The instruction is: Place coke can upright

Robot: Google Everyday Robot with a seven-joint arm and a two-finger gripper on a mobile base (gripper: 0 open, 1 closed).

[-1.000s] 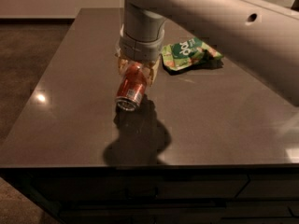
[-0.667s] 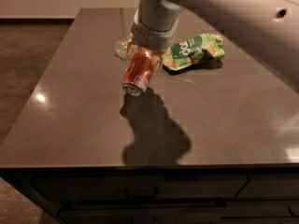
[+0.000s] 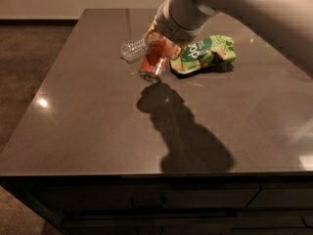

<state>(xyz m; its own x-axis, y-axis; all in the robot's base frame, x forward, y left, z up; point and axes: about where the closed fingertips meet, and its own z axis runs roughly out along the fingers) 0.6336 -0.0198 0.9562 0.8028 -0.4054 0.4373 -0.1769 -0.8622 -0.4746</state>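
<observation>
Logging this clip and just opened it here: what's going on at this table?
A robot arm's gripper is closed on a coke can, holding it tilted with a silver end pointing down toward the dark table. The shadow falls apart from the can, so it looks lifted off the surface and is not yet stood upright. Close beside it lie a clear plastic bottle and a green snack bag, neither being handled.

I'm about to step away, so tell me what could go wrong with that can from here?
The tool holds the can tilted above the table, toward its far side. Let go at this angle, the can would likely topple and roll. The bottle lies close on one side and the bag on the other, so lowering here might bump either.
</observation>
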